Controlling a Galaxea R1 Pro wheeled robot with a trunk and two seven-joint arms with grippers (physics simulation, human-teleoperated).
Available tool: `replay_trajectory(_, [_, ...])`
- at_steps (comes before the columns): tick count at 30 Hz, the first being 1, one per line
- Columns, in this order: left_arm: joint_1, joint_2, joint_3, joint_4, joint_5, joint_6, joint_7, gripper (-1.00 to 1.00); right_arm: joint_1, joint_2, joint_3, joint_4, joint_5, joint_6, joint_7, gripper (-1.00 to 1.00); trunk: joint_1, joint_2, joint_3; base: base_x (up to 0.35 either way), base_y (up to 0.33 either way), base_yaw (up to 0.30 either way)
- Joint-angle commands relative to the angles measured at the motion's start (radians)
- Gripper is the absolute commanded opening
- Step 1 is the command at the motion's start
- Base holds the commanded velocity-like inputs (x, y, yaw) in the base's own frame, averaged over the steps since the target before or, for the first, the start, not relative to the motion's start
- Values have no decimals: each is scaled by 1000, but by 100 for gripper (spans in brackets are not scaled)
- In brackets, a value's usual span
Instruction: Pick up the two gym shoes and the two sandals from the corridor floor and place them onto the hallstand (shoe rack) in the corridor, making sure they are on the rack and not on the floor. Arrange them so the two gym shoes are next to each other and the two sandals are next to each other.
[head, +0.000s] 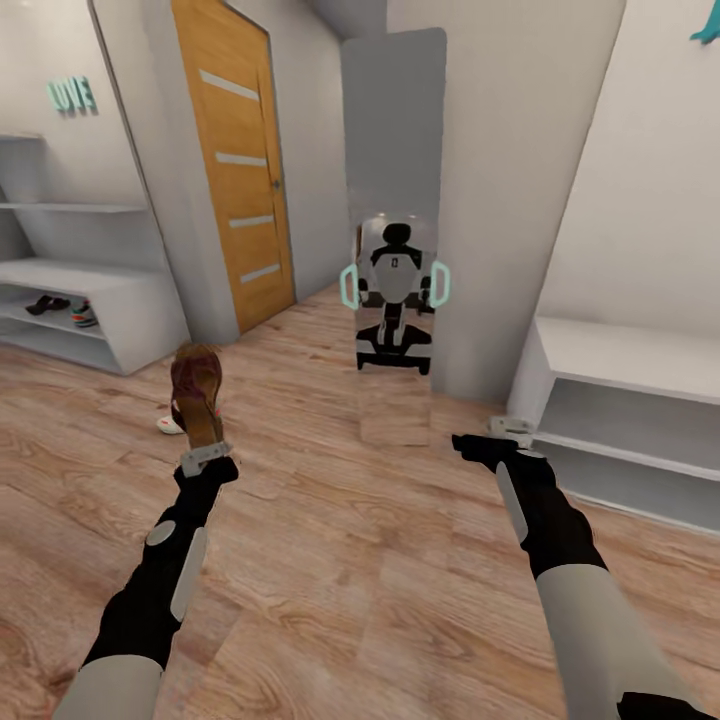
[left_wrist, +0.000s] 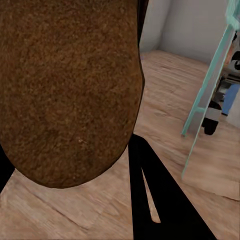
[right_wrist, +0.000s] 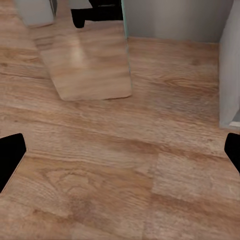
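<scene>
My left gripper (head: 205, 452) is shut on a dark brown sandal (head: 197, 392), held upright above the corridor floor (head: 330, 560). The sandal's brown sole (left_wrist: 70, 90) looms close in the left wrist view, beside a black finger (left_wrist: 160, 200). A white gym shoe (head: 168, 425) lies on the floor behind the held sandal, mostly hidden by it. The hallstand (head: 60, 275) stands at far left; in its shelf compartment lie another sandal (head: 47, 304) and a gym shoe (head: 85, 315). My right gripper (head: 490, 436) hangs open and empty over the floor, its fingertips (right_wrist: 10, 155) wide apart.
A tall mirror (head: 395, 200) leans against the wall ahead, reflecting the robot. An orange door (head: 235, 160) is left of it. A second white low bench unit (head: 620, 360) stands at right, close to my right gripper. Bare planks lie between my arms.
</scene>
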Motion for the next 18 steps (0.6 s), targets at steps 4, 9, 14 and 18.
replay_trajectory(4, [56,-1,4,-34,3,-70,-3,-100,0,1,-2,-2,0,5,0,100,0,0,3,0,0,242])
replay_trajectory(9, [79,-3,3,-48,1,-31,-2,-100,0,1,-2,-2,0,5,1,100,0,0,8,0,0,242])
replay_trajectory(14, [81,-3,2,-53,0,38,-2,-100,0,1,-2,-2,0,5,1,100,0,0,13,0,0,242])
replay_trajectory(18, [82,-3,2,-52,1,54,-2,-100,0,1,-3,-2,0,5,1,100,0,0,18,0,0,242])
